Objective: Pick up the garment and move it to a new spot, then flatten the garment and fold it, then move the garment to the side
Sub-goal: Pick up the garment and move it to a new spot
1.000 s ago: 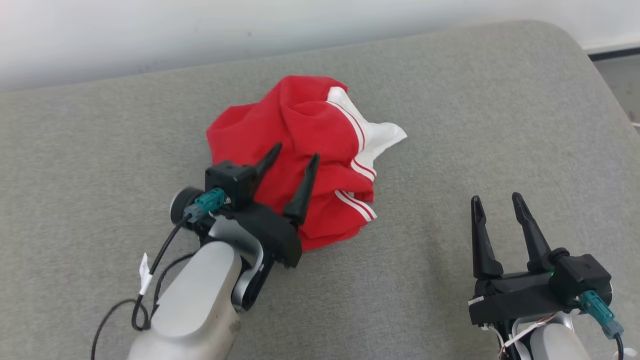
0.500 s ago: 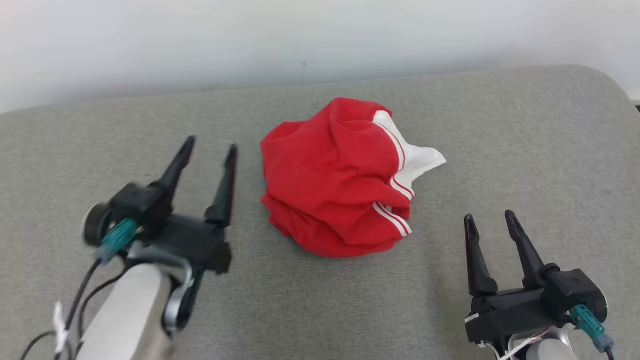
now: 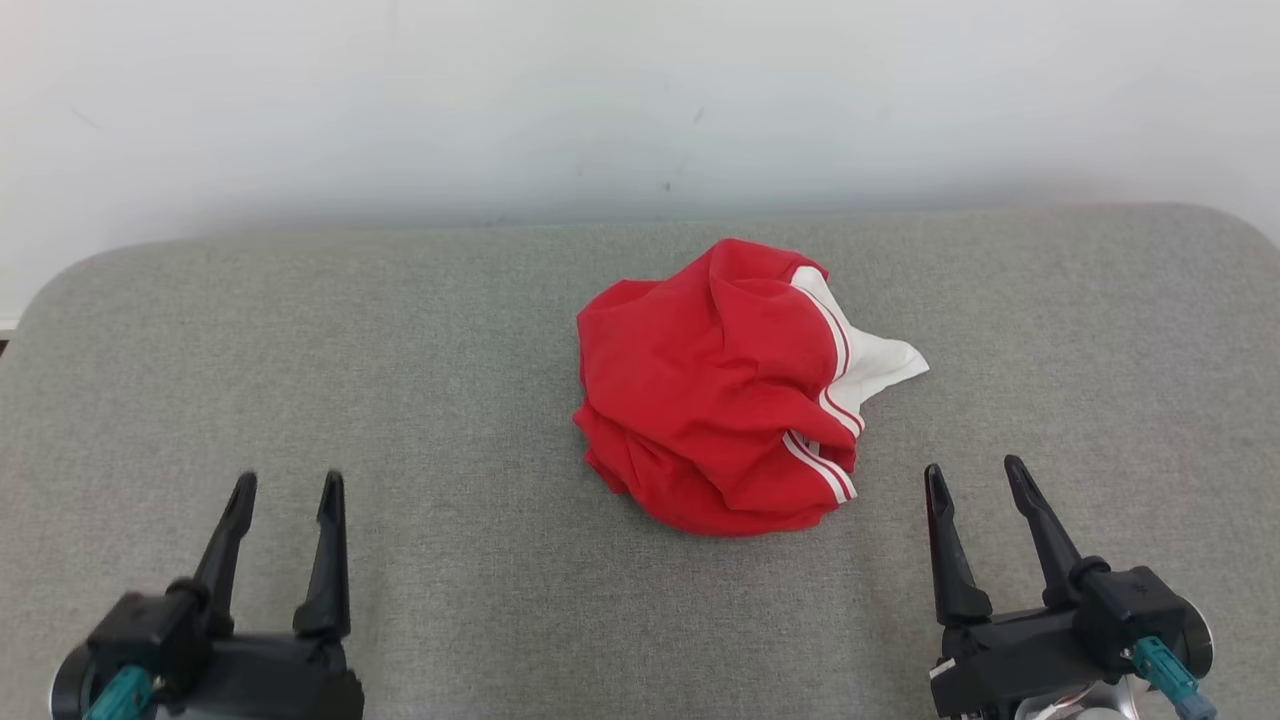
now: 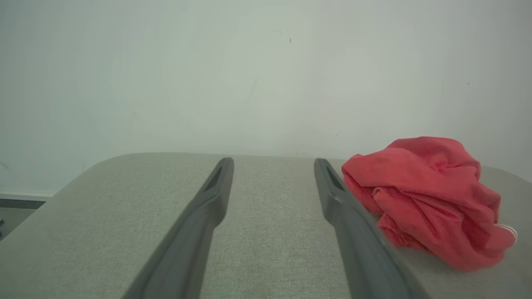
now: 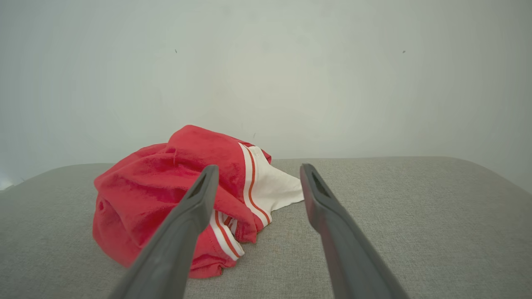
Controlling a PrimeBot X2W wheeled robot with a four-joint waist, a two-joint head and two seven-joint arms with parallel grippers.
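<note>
The garment [image 3: 725, 385] is a crumpled red heap with white panels and stripes, lying near the middle of the grey padded surface [image 3: 400, 400]. It appears at the right of the left wrist view, garment [image 4: 428, 199], and left of centre in the right wrist view, garment [image 5: 178, 191]. My left gripper [image 3: 287, 486] is open at the lower left, well apart from the cloth, with nothing between its fingers. My right gripper [image 3: 975, 470] is open at the lower right, just off the heap's near right side, also holding nothing.
A pale wall [image 3: 640, 100] stands right behind the padded surface. The surface's rounded corners show at the far left [image 3: 70, 290] and far right [image 3: 1240, 225]. Bare grey fabric lies on both sides of the heap.
My left gripper has drawn back from over the garment to the lower left, staying open. The head camera has tilted up, so the whole scene sits lower. The heap lies free.
</note>
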